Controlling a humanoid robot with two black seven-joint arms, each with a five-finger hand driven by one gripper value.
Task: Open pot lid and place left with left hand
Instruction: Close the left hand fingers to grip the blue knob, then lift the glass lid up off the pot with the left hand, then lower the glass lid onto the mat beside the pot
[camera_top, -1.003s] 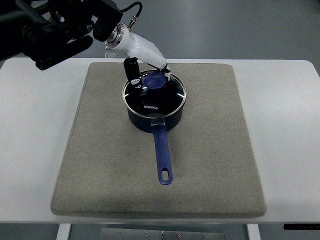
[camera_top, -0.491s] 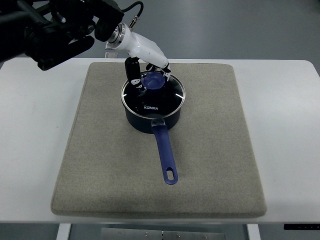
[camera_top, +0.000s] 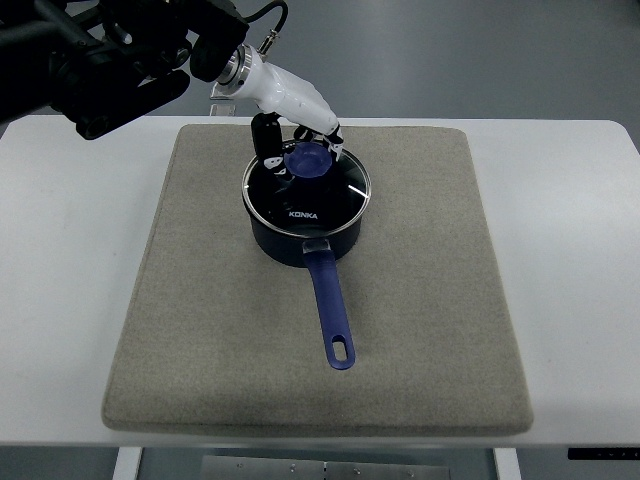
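A dark blue saucepan (camera_top: 300, 243) stands on the grey mat (camera_top: 420, 300), its blue handle (camera_top: 330, 310) pointing toward the near edge and slightly right. A glass lid (camera_top: 310, 195) with a steel rim sits on the pot, topped by a blue knob (camera_top: 306, 160). My left hand (camera_top: 296, 140), white with dark fingers, comes in from the upper left and curls around that knob, the thumb on its left side and the other fingers on the far right side. The lid still rests on the pot.
The mat lies on a white table (camera_top: 70, 260). Bare mat shows to the left of the pot (camera_top: 190, 250) and to its right. The black left arm (camera_top: 110, 60) fills the upper left corner.
The pot turned slightly earlier on, its handle tip swinging to the right. The left hand has closed in tighter around the knob.
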